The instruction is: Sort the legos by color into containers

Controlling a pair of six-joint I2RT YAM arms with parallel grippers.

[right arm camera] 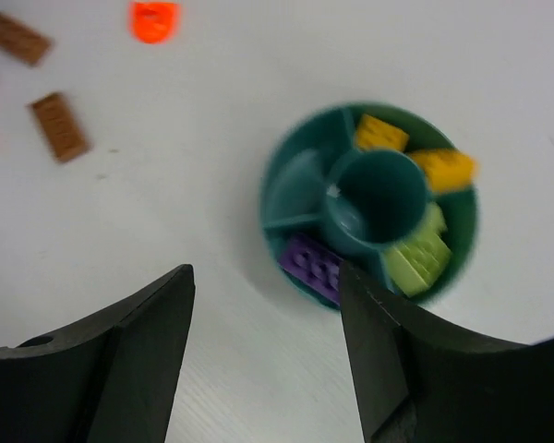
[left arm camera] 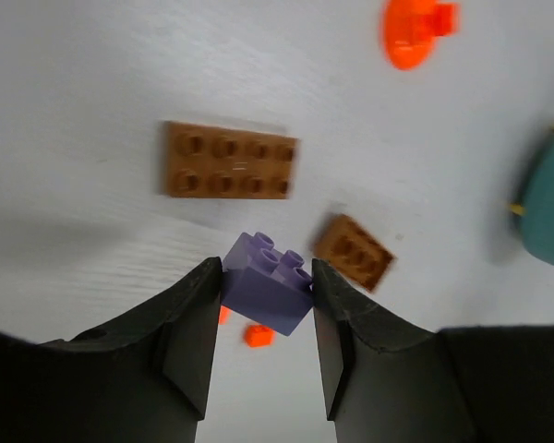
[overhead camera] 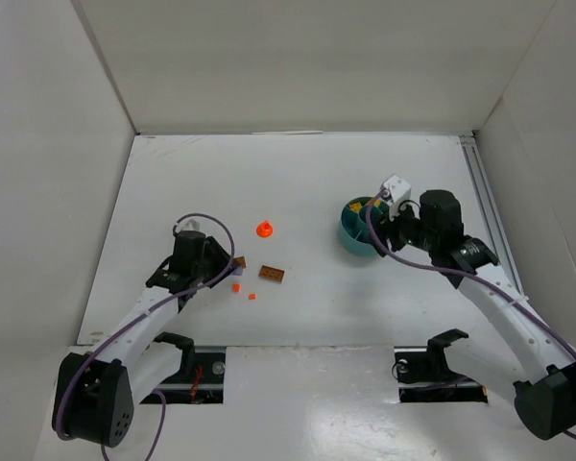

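white walls point(overhead camera: 298, 67), white tabletop point(overhead camera: 298, 182), scattered legos point(overhead camera: 272, 275)

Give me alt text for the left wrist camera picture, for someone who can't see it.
The left gripper clamps a purple brick over a white table. Beyond lie a long brown plate, a smaller brown plate and an orange round piece; the teal tub shows at the right edge.

Purple brick point(left arm camera: 268, 293): smooth moulded plastic, soft sheen. Brown plate point(left arm camera: 229, 161): same plastic, satin. Orange disc point(left arm camera: 408, 32): glossy, translucent-looking plastic. Tub point(right arm camera: 291, 185): smooth teal plastic. Fingers point(left arm camera: 189, 341): matt black plastic. Table point(overhead camera: 298, 182): white, faintly streaked, low gloss.
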